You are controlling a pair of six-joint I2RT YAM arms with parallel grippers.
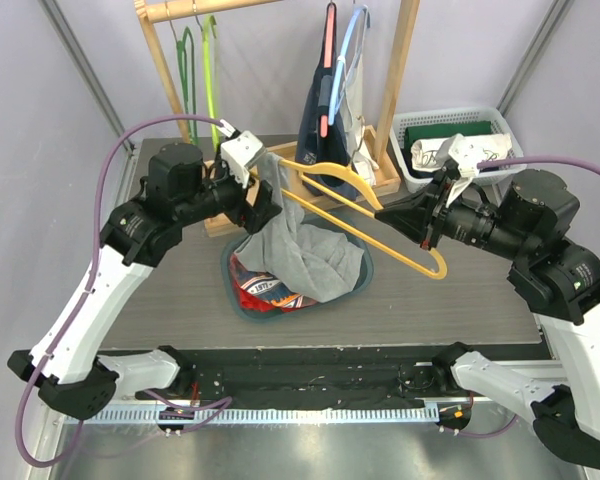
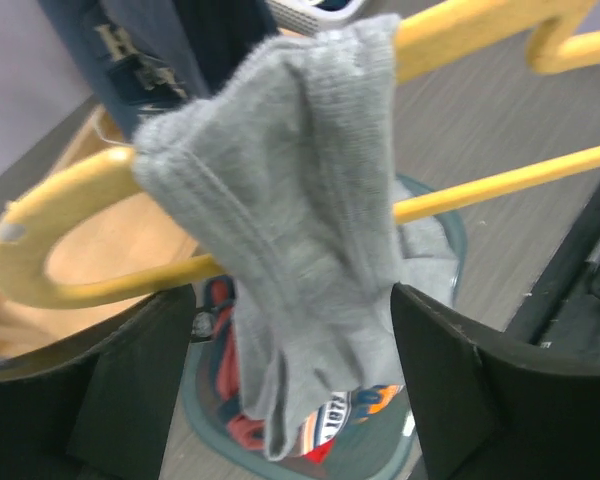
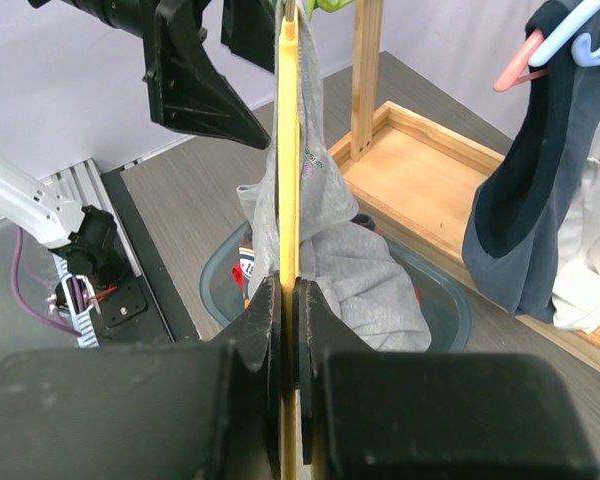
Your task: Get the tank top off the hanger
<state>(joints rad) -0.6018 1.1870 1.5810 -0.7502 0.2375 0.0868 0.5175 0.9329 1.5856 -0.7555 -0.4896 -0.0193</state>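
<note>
Left fingers (image 2: 450, 380): spread astride tank top (image 2: 280, 200); I'd pinch, then slide it off the hanger (image 2: 460, 28) end.
Right fingers (image 3: 252, 335): clamped on hanger.

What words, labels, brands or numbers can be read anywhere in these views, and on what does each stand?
"H": pale capital on the navy garment; the letters after it are too blurred to read.
Lettering on a white band of the red and blue garment: too small to read.
Faint marks on the tank top: unreadable.
Nothing else is legible.
</note>
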